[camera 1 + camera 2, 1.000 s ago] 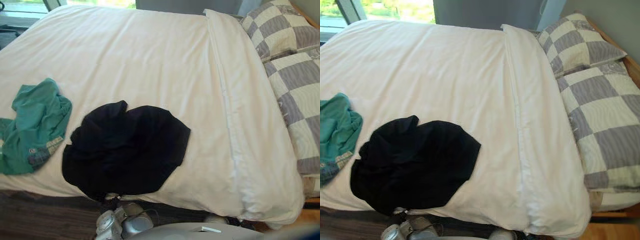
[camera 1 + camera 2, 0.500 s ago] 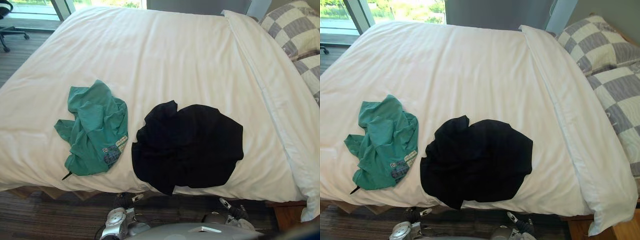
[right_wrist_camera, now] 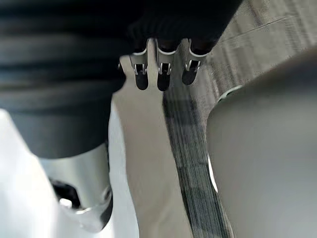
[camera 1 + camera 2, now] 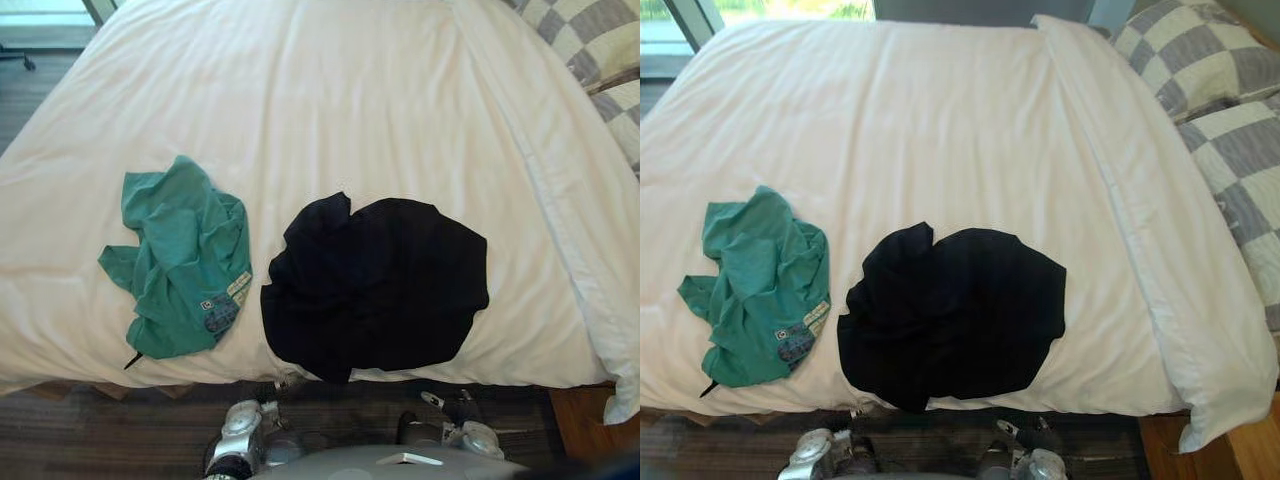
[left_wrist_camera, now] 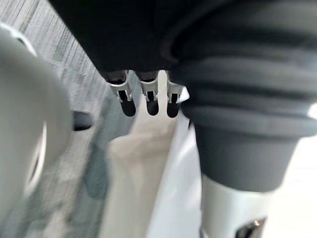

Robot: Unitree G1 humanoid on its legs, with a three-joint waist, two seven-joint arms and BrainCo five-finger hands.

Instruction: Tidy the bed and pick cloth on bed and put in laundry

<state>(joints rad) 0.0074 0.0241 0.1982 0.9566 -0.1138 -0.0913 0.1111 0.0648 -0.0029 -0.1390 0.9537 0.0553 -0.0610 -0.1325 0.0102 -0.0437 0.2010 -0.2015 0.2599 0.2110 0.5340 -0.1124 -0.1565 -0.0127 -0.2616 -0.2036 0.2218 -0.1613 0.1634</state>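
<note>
Our left robot hand (image 5: pixel 151 99), right robot hand (image 3: pixel 161 74) hang slack, empty: crumpled teal shirt (image 4: pixel 185 265), rumpled black cloth (image 4: pixel 380 285) lie unpicked.

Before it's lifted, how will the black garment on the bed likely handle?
Probably floppy: the black garment lies crumpled in soft folds, so it should drape. Likely light, looking thin. It lies at the near edge of the duvet, so a push might slide it off.

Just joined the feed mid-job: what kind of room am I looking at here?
A bedroom, most likely: a white-covered bed, checked pillows at its head, and a green cloth and a black cloth lying loose near its front edge.
</note>
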